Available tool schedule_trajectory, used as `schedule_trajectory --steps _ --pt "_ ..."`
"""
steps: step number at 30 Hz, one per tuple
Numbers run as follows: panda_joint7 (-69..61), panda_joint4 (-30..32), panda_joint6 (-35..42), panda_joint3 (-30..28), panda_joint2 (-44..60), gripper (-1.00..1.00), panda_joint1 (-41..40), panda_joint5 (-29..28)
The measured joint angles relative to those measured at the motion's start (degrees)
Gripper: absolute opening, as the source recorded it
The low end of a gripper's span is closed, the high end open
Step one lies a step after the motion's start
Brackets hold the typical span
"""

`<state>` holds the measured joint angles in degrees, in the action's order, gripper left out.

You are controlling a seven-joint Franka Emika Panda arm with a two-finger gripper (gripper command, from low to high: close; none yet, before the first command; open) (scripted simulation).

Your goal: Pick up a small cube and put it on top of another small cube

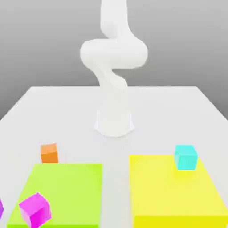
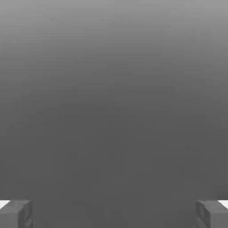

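Note:
The small orange cube [image 1: 49, 153] sits on the white table [image 1: 67, 111], just behind the green pad [image 1: 67, 187] on the exterior view's left. A magenta cube [image 1: 34, 209] rests on the green pad's front corner. A cyan cube [image 1: 185, 157] stands on the back edge of the yellow pad [image 1: 173, 196]. The white arm [image 1: 113, 80] rises from its base at the table's middle and leaves the picture at the top. In the hand view my gripper [image 2: 114, 213] is open, its two grey fingertips [image 2: 18, 213] far apart with nothing between them, facing a plain grey backdrop.
A sliver of another magenta thing [image 1: 1, 208] shows at the exterior view's left edge. The arm's base [image 1: 114, 124] stands behind the gap between the two pads.

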<state>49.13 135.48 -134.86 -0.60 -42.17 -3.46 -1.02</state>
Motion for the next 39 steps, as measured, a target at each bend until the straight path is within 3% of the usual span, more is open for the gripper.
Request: schedule_trajectory --steps 20,24,27,29,30,36,39 --pt "26.46 32.5 -27.85 -11.8 34.0 0.0 -29.49 -4.75" --pt "24.38 33.84 -34.34 -12.44 41.86 0.0 -30.01 0.64" --pt "19.44 32.89 -39.44 -7.16 48.14 0.0 -33.34 7.84" --pt "18.34 32.21 -42.92 -2.24 52.27 0.0 -38.0 9.22" --pt "18.22 31.94 -44.3 -0.66 53.91 -1.0 -39.62 9.29" --pt "18.37 31.81 -45.05 0.14 54.73 -1.0 -40.51 9.08" --pt "19.77 32.45 -41.98 -2.34 51.06 -1.0 -38.41 7.32"
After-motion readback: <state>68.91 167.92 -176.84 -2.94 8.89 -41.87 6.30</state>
